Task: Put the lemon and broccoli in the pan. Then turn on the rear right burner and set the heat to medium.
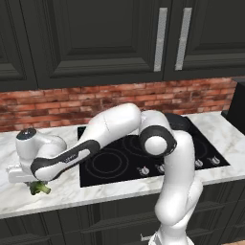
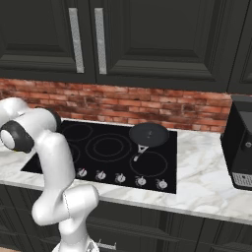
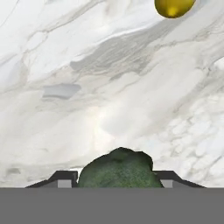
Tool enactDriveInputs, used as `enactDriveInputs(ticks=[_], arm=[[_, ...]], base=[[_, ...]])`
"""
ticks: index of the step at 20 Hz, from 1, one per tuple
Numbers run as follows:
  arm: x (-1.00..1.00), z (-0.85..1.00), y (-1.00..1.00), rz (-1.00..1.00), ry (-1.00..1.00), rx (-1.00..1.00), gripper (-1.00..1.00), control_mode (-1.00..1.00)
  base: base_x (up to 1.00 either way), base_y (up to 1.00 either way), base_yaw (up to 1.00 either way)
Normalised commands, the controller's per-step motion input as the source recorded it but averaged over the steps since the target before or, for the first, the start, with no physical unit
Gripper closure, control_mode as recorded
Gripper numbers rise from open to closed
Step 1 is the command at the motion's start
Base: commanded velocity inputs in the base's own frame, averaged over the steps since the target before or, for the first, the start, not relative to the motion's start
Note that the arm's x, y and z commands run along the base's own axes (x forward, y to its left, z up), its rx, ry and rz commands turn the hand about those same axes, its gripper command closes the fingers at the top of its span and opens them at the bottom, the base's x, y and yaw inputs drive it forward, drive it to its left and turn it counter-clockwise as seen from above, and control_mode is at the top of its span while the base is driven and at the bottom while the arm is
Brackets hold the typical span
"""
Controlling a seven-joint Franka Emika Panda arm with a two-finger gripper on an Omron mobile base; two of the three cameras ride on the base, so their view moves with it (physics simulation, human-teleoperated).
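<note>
The broccoli (image 3: 116, 168), dark green and bumpy, sits between my two fingertips low in the hand view, and my gripper (image 3: 116, 180) is shut on it. In the left base view the gripper (image 1: 31, 183) is down at the marble counter left of the stove, with the broccoli (image 1: 41, 188) showing under the hand. The yellow lemon (image 3: 174, 7) lies on the counter beyond it. The dark pan (image 2: 148, 134) rests on the rear right burner, its handle pointing to the front.
The black cooktop (image 2: 103, 147) has a row of knobs (image 2: 120, 178) along its front edge. A black appliance (image 2: 240, 145) stands on the counter at the far right. A brick wall and dark cabinets rise behind.
</note>
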Motion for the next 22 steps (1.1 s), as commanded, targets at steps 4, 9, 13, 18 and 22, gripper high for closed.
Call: enactDriveInputs(ticks=[4, 9, 13, 18, 22], arm=[[-0.30, 0.61, -0.85, 0.07, -0.11, 0.00, 1.00, -1.00], [0.12, 0.61, -1.00, 0.03, 0.01, 0.00, 1.00, -1.00], [0.28, 0.49, -1.00, 0.02, 0.04, 0.00, 1.00, -1.00], [0.26, 0.33, -1.00, 0.08, 0.06, 0.00, 1.00, -1.00], [0.03, 0.13, -0.89, 0.17, 0.01, 0.00, 1.00, -1.00]], base=[[0.00, 0.00, 0.00], [0.00, 0.00, 0.00], [0.00, 0.00, 0.00], [0.00, 0.00, 0.00], [0.00, 0.00, 0.00]])
